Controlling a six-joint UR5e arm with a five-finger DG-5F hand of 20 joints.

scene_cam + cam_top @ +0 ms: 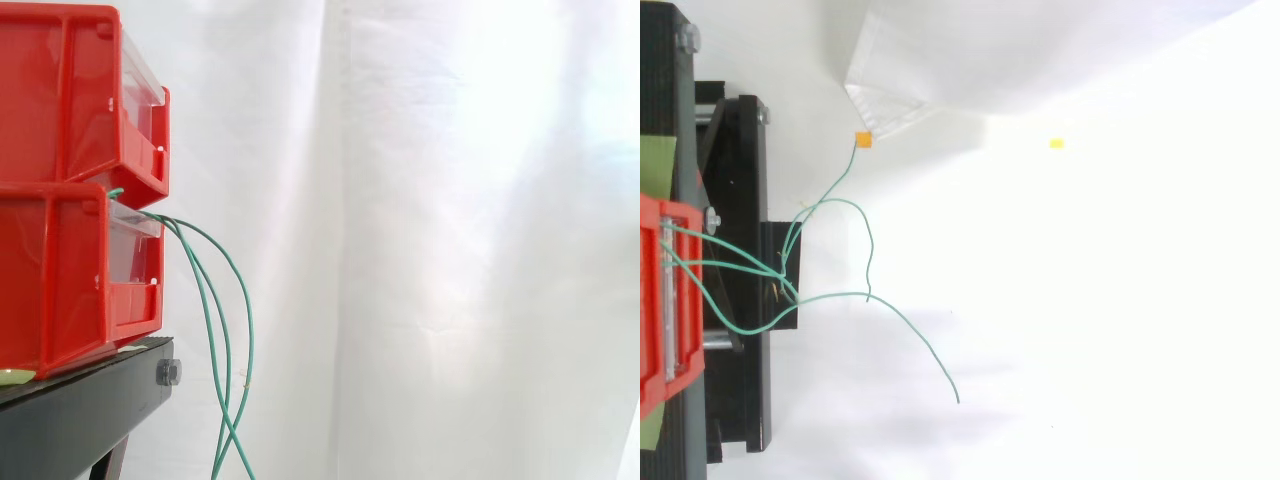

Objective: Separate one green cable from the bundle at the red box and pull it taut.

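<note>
Hand: grasp state cannot be told. Side view: green cables [250, 335] droop slack from the lower red bin [60, 280] on the black stand [90, 400], crossing low. Top view: the cables tangle beside the stand, loose ends fanning out; one is likely best singled beyond the tangle, then drawn straight outward.

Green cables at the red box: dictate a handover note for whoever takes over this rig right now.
Hand: nothing grips a cable.
Things: the green cables leave the lower red bin on the black stand and hang slack past its edge, crossing lower down. From above, their free ends fan apart, one reaching a small orange tag.
Done: nothing; no cable is separated or taut.
Left: pick one cable, draw it clear of the rest, and pull it taut.
</note>
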